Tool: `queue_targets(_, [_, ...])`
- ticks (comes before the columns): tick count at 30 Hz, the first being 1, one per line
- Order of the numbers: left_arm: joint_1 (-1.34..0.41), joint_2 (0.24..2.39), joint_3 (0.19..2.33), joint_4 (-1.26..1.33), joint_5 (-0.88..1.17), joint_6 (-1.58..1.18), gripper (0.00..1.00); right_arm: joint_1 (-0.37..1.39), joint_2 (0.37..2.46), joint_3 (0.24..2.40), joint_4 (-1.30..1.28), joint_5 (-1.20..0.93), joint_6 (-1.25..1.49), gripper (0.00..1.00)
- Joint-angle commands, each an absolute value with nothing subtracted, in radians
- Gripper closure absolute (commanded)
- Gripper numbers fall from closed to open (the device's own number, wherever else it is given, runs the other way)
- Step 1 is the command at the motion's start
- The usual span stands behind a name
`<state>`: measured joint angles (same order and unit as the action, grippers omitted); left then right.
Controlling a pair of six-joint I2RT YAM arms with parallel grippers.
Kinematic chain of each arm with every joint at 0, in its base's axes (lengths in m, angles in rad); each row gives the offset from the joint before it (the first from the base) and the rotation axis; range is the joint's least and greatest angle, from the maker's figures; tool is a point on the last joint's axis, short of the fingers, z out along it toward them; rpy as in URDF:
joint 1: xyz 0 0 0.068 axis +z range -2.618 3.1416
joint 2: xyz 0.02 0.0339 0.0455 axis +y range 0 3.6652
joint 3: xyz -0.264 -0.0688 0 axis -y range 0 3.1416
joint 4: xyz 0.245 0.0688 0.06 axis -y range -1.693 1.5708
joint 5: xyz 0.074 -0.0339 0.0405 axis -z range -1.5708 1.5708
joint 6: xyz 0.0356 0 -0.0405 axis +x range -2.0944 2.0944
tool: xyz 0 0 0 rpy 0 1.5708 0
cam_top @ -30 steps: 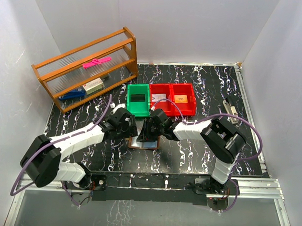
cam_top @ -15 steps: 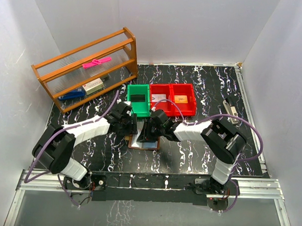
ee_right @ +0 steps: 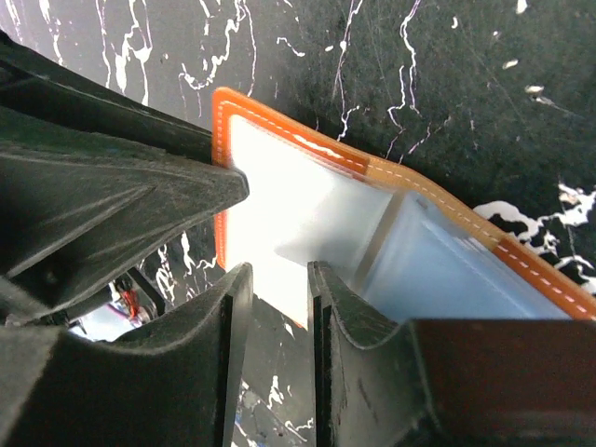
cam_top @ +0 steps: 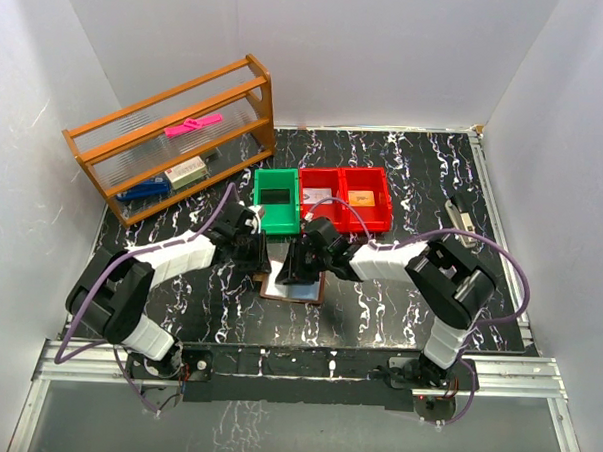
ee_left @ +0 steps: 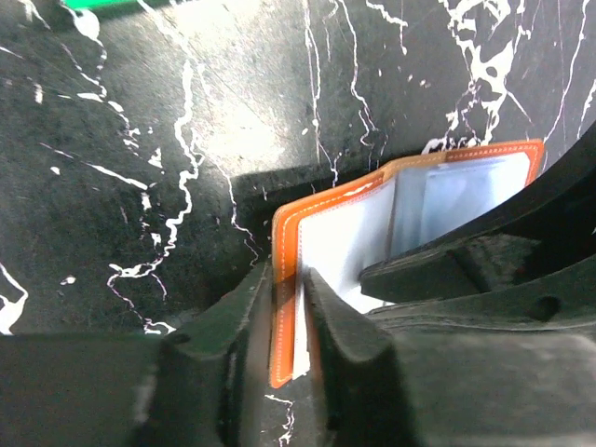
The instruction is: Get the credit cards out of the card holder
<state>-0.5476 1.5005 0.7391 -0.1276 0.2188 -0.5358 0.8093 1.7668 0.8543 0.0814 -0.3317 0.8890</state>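
Observation:
The card holder (cam_top: 293, 287) lies open on the black marbled table between both arms, showing a brown-orange rim and a pale inside (ee_right: 307, 200). My left gripper (ee_left: 287, 279) is shut on the rim of its left half (ee_left: 282, 307). My right gripper (ee_right: 277, 272) hovers over the middle of the card holder with its jaws a little apart; the pale edge and bare table show in the gap. A light blue panel (ee_right: 466, 270) fills the right half's pocket; I cannot tell whether it is one of the credit cards. A grey card (cam_top: 318, 195) and an orange card (cam_top: 360, 198) lie in the red bins.
A green bin (cam_top: 258, 199) and two red bins (cam_top: 383, 202) stand in a row just behind the grippers. A wooden rack (cam_top: 170, 140) with small items fills the back left. A small pale object (cam_top: 460, 215) lies near the table's right edge.
My left gripper has closed on the rim of the card holder's left half. The right gripper has stayed over the card holder, its jaws parting slightly.

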Motion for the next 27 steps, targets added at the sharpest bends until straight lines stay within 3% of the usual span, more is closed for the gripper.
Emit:
queue_targets(1, [-0.551,1.491,0.726,-0.107,0.300,-0.564,0.88,0.794,1.689,0.888,0.040,-0.325,0.857,0.70])
queue_targets(4, [-0.552,1.470,0.726,-0.110,0.283,-0.584,1.00,0.778,1.634,0.906,-0.028,-0.286,0.814,0.66])
queue_targets(13, [-0.553,1.346,0.690,-0.116,0.258,-0.677,1.00,0.731,1.423,0.862,-0.298,-0.011,0.779,0.47])
queue_targets(18, [-0.554,1.335,0.680,-0.135,0.245,-0.682,1.00,0.726,1.389,0.810,-0.265,-0.060,0.791,0.45])
queue_targets(27, [-0.555,1.346,0.687,-0.162,0.226,-0.678,1.00,0.727,1.493,0.807,-0.155,-0.211,0.796,0.54])
